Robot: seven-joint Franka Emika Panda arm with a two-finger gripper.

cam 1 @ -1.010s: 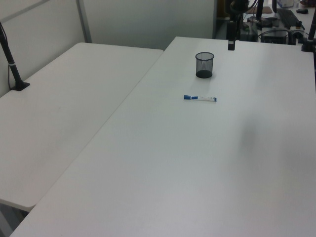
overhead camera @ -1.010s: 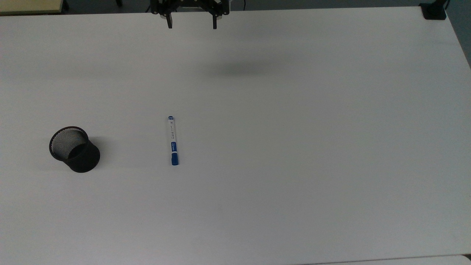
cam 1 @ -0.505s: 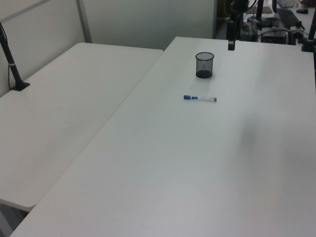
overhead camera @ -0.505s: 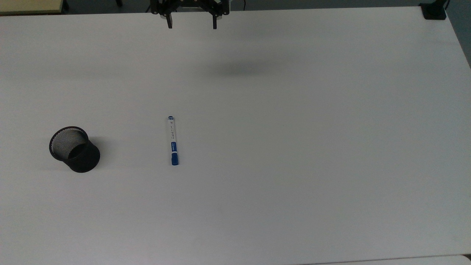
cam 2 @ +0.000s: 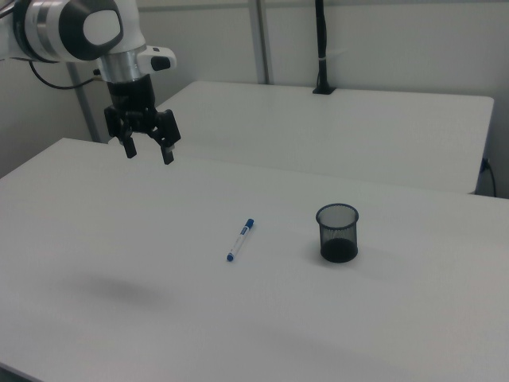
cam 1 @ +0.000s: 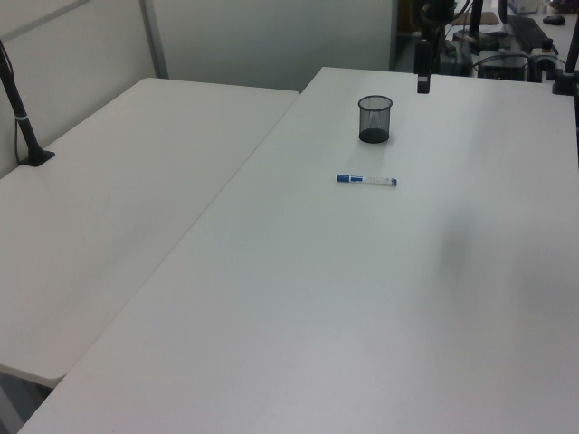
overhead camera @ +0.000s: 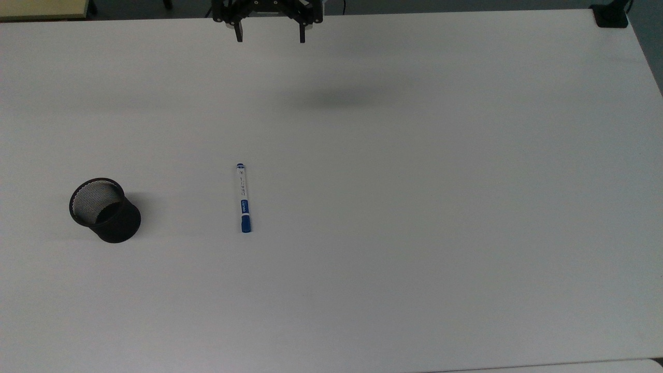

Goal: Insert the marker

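Note:
The marker (overhead camera: pixel 243 198) lies flat on the white table (overhead camera: pixel 414 207), white barrel with a blue cap toward the top view's bottom; it also appears as the marker (cam 1: pixel 366 180) and the marker (cam 2: pixel 239 239). An upright black mesh cup (overhead camera: pixel 104 210) stands to the top view's left of it, apart from it, seen too as the cup (cam 1: pixel 374 118) and the cup (cam 2: pixel 337 232). My gripper (overhead camera: pixel 270 38) hangs open and empty high above the table's far edge, well away from the marker; the gripper (cam 2: pixel 148 151) is at the right view's upper left.
A second white table (cam 1: pixel 118 208) adjoins at the left view's left. A black clamp post (cam 1: pixel 18 108) stands on it. Another black mount (overhead camera: pixel 611 15) sits at the top view's upper right corner. Equipment (cam 1: pixel 507 45) crowds the area beyond the left view's far table edge.

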